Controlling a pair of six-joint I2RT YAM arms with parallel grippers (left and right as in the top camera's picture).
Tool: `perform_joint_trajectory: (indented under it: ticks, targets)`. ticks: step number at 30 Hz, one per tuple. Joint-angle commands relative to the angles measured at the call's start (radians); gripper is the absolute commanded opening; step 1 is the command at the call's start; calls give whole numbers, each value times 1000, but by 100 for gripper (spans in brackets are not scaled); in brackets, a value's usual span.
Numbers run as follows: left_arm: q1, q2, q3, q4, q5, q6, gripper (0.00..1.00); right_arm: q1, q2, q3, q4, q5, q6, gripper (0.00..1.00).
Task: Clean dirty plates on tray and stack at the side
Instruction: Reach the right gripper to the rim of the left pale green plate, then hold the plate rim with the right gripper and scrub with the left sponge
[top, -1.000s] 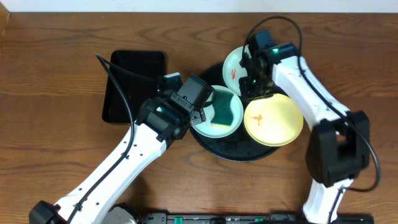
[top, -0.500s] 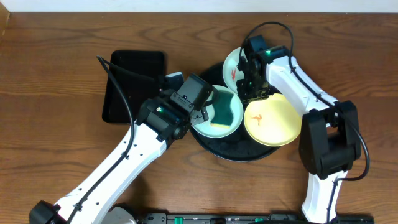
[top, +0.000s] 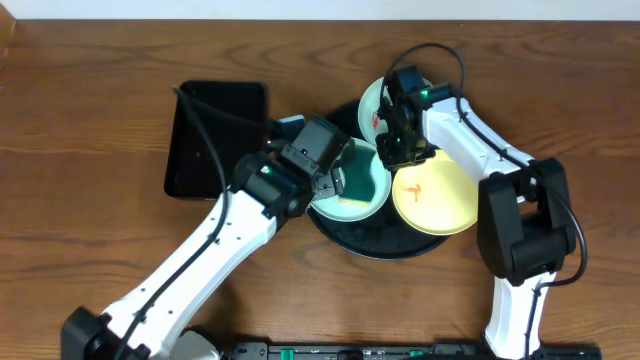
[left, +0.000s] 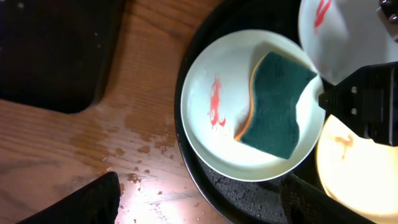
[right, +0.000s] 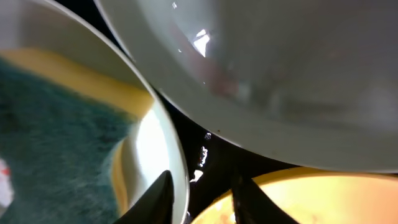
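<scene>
Plates (top: 445, 195) crowd the tray (top: 375, 247) — left hand (left: 199, 180) spread above the sponge (left: 277, 102), right hand (right: 202, 180) narrowly parted between them.

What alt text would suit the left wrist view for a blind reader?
A pale mint-green round plate lies on the large round black tray, holding a dark green sponge beside an orange-red smear. A second smeared pale plate overlaps its upper right rim; a pale yellow plate sits lower right.
</scene>
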Motion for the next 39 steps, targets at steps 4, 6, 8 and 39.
perform_joint_trajectory:
  ticks: [4,6,8,39]
  targets:
    - [3,71,2,37,33,16,82,20,15,-43,33,-8,-8,26]
    - [3,80,2,53,42,26,82,24,15,-51,42,-8,-8,26]
    - [3,88,2,69,53,29,83,26,15,-56,47,-8,-8,24]
    - [9,340,2,441,219,126,68,25,15,-75,42,-34,-15,2]
